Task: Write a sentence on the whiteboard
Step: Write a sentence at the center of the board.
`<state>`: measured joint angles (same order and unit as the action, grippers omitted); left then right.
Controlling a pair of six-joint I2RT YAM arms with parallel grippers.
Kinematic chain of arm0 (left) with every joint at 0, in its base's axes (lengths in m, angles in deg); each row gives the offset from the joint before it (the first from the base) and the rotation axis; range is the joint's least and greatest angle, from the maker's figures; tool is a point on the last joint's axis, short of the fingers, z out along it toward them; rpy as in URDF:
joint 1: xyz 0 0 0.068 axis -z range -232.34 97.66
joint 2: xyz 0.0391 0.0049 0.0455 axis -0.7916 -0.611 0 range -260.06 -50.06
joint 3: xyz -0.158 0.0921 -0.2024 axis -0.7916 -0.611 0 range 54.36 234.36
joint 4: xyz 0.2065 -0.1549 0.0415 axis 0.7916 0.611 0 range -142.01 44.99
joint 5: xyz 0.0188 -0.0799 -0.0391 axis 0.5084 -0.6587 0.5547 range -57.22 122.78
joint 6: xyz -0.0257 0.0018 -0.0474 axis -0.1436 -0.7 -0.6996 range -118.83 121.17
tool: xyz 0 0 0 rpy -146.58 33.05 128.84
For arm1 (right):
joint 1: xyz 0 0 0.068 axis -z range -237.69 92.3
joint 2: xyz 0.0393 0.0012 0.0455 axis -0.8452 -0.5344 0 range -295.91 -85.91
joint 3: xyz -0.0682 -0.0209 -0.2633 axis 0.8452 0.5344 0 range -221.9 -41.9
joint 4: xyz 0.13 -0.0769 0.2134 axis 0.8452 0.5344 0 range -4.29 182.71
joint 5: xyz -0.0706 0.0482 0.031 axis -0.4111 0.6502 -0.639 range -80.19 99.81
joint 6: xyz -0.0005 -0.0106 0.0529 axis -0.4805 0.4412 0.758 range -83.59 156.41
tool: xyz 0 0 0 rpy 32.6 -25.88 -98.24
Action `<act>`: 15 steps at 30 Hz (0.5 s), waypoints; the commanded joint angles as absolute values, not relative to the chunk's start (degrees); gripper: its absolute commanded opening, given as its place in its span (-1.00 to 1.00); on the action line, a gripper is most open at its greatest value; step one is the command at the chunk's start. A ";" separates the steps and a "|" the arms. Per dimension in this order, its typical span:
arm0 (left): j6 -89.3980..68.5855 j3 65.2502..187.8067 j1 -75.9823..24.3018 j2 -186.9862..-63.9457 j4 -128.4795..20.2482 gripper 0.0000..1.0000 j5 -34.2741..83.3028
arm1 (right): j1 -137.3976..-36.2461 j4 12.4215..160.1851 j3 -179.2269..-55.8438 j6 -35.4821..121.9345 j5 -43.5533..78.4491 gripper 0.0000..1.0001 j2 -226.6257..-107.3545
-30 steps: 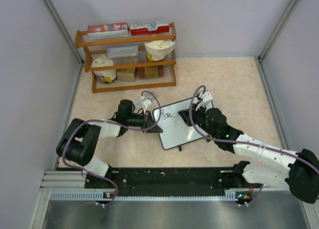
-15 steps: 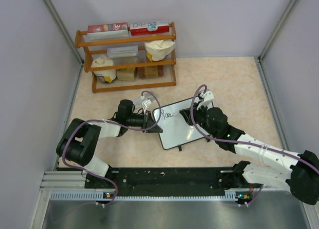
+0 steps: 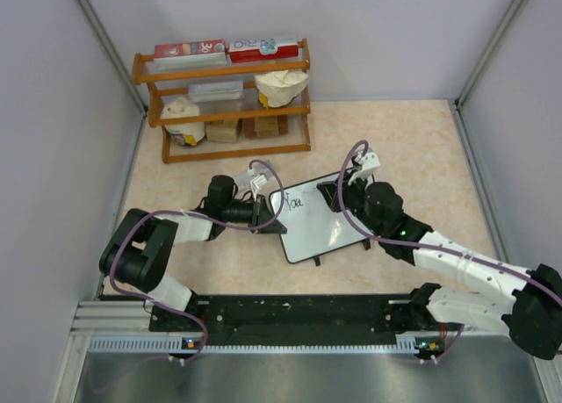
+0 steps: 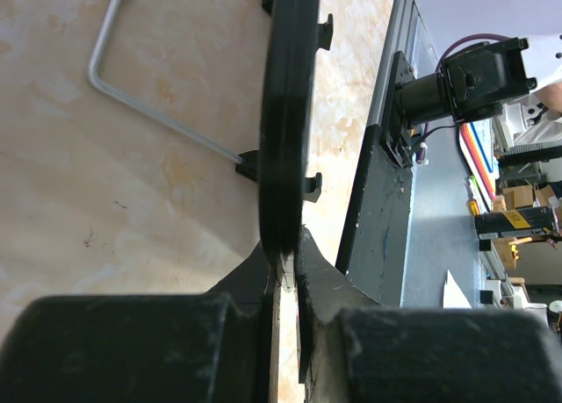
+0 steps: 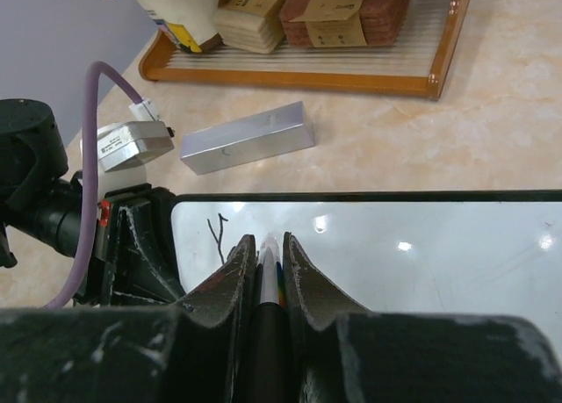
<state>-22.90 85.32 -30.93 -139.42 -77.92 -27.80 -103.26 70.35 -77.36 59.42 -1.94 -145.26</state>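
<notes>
The whiteboard (image 3: 318,223) lies tilted mid-table, with short black marker script (image 3: 296,202) near its upper left corner. My left gripper (image 3: 266,215) is shut on the board's left edge, seen edge-on as a black frame (image 4: 285,113) in the left wrist view. My right gripper (image 3: 334,198) is shut on a marker (image 5: 268,276) whose tip rests at the white surface (image 5: 395,236), just right of a thin black stroke (image 5: 215,236). The rest of the script is hidden behind my right fingers (image 5: 230,271).
A wooden rack (image 3: 226,100) with boxes and bags stands at the back left. A silver rectangular block (image 5: 248,138) lies between rack and board. The board's wire stand (image 4: 149,104) shows on the table. Grey walls enclose the sides.
My right gripper with the marker has shifted slightly right and up along the board. The left arm and the board have not moved.
</notes>
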 commanded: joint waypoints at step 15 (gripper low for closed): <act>-20.98 84.86 -30.63 -139.27 -77.15 -1.00 -28.40 | -102.78 69.36 -77.32 59.18 -1.44 -1.00 -146.91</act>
